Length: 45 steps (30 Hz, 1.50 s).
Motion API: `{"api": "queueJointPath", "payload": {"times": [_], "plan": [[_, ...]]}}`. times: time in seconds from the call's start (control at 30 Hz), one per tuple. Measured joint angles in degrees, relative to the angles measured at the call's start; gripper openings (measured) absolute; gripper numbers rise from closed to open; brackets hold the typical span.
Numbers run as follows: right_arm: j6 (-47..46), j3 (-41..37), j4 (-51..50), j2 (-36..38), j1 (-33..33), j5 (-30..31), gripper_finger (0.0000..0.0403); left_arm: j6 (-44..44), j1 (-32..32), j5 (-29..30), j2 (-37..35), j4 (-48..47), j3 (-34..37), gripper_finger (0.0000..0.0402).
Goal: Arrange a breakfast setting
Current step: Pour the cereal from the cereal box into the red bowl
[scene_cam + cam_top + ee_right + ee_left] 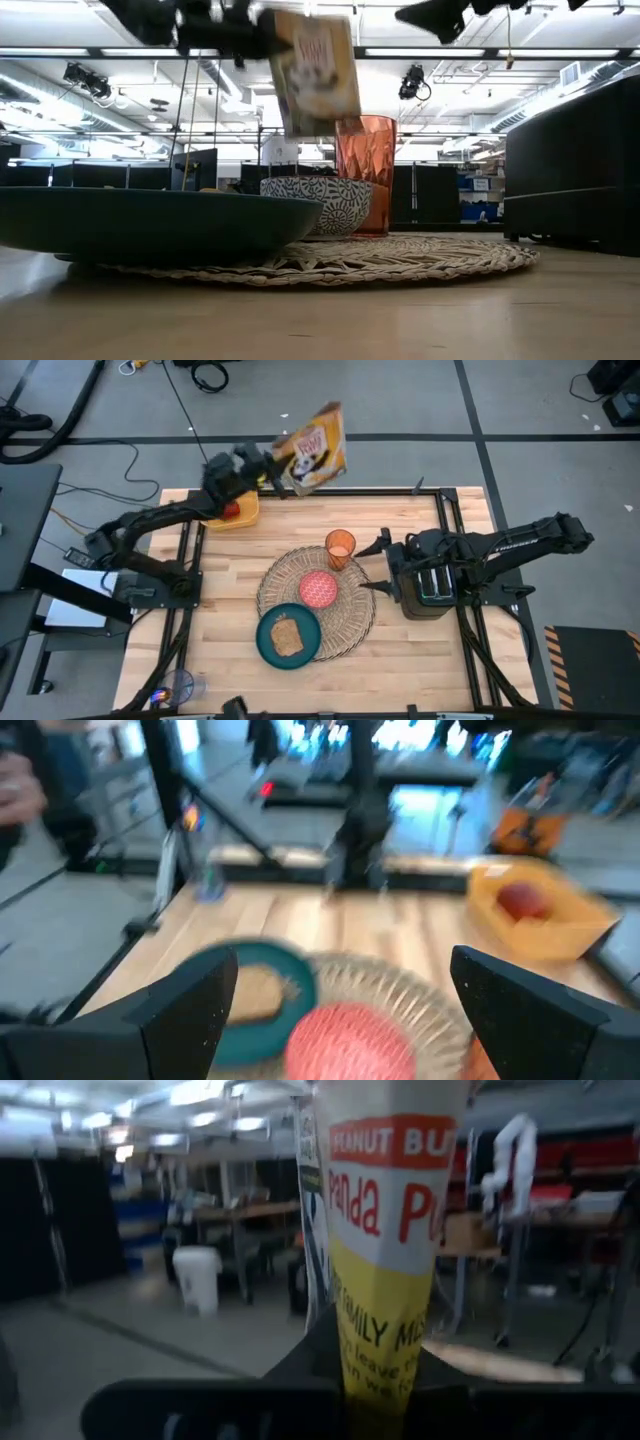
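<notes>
the left gripper (268, 468) is clamped on a cereal box (312, 448), holding it in the air over the tabletop's far edge, just beside the yellow bin (236, 512) in the far left corner with the apple (521, 900) in it. the placemat (352, 615) lies mid-table, carrying the red bowl (319, 589) and orange cup (340, 547), the teal plate (270, 647) with toast (287, 637) on its near edge. the right gripper (381, 565) hangs with fingers spread beside the toaster (430, 585). judging by this, the cereal step is in hand; next likely bringing the box in over the table to the right gripper.
</notes>
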<state>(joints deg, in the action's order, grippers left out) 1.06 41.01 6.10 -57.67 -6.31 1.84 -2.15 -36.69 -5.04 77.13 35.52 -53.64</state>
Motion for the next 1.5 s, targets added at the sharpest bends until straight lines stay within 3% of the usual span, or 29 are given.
{"api": "queueJointPath", "payload": {"times": [0.13, 0.47, 0.67, 0.87, 1.0, 1.3, 1.5], "plan": [[1.56, 0.0, 4.9, 0.86, 0.69, 4.78, 0.0375, 0.37, 1.99, -1.31, -7.06, -6.08, -3.97, 0.0012], [0.68, -0.02, 10.72, -3.26, 2.21, 3.42, 0.0375, 6.08, 12.54, -7.67, -17.12, -11.25, -5.3, 0.0012], [3.72, 0.0, 28.01, -8.26, 2.23, 7.59, 0.0379, 6.05, 21.08, -7.19, -17.27, -7.88, -5.28, 0.0012], [6.32, -0.02, 35.22, -10.69, 2.2, 9.54, 0.0385, 5.15, 26.59, -7.25, -17.17, -0.56, -5.28, 0.0012], [7.85, 0.0, 44.47, -10.6, 1.73, 5.77, 0.0384, 2.66, 27.7, -4.28, -17.15, 0.47, -5.28, 0.0012], [10.56, -0.02, 51.83, -10.58, 1.57, 6.55, 0.0383, 3.22, 27.66, -4.02, -13.5, 4.88, -5.36, 0.0012], [10.17, -0.02, 52.18, -10.64, 1.64, 14.04, 0.0382, 4.76, 27.66, -4.0, -11.35, 8.6, -5.28, 0.0012]]}}
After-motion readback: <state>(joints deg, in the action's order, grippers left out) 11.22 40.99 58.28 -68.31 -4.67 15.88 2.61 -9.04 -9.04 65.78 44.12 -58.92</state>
